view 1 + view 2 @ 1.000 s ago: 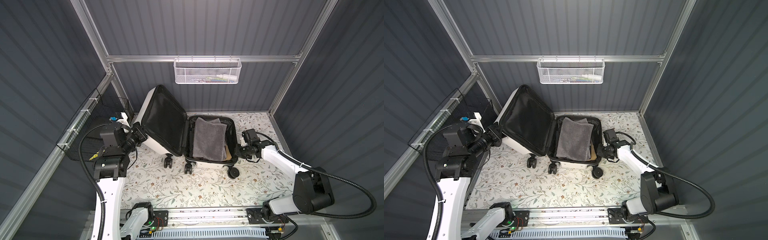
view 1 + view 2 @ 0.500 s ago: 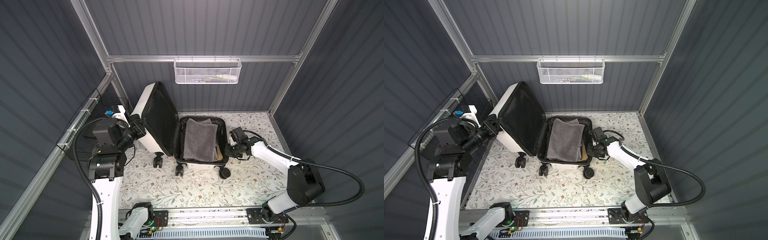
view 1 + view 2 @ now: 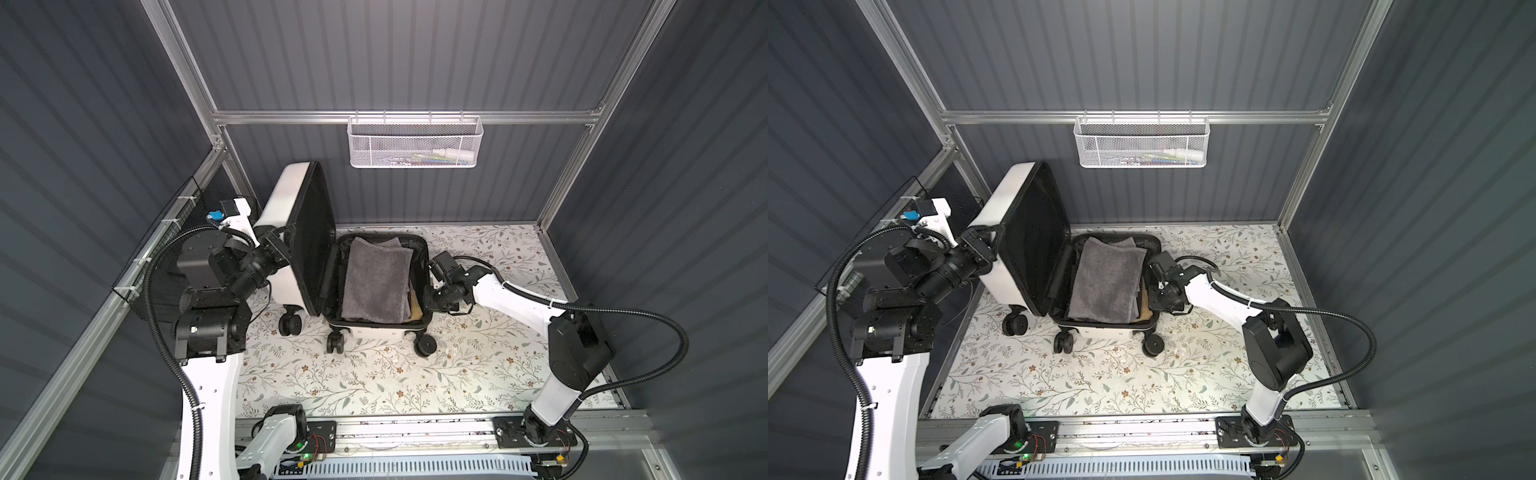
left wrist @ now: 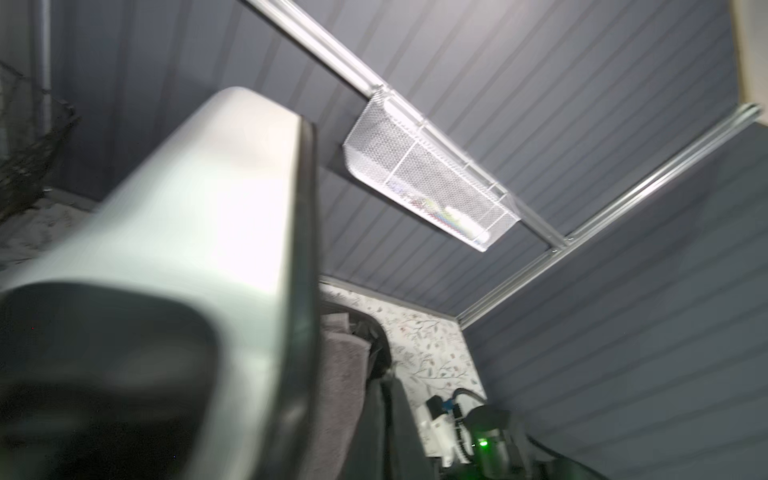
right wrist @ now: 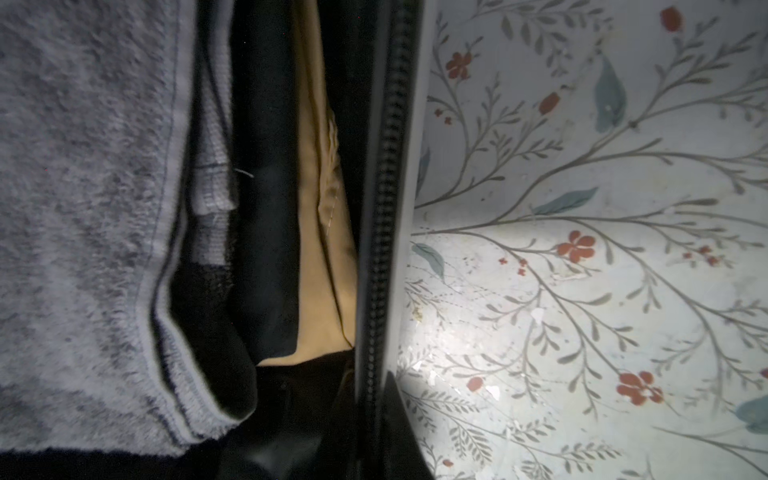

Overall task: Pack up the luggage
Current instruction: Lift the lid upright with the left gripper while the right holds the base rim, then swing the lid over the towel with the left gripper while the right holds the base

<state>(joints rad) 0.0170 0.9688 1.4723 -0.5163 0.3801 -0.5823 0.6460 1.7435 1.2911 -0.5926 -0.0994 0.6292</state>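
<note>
Grey towel (image 3: 376, 284) may be pinched if the luggage (image 3: 286, 199) lid is lowered; left fingers (image 3: 284, 241) and right fingers (image 3: 430, 304) are closed.

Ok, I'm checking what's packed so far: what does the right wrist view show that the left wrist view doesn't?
Only the right wrist view: a tan item and dark clothing tucked against the rim of the suitcase. Only the left wrist view: the raised white lid, the white mesh basket on the wall and, blurred, a black wire basket. Both: the grey towel inside the suitcase and the floral table cover.
</note>
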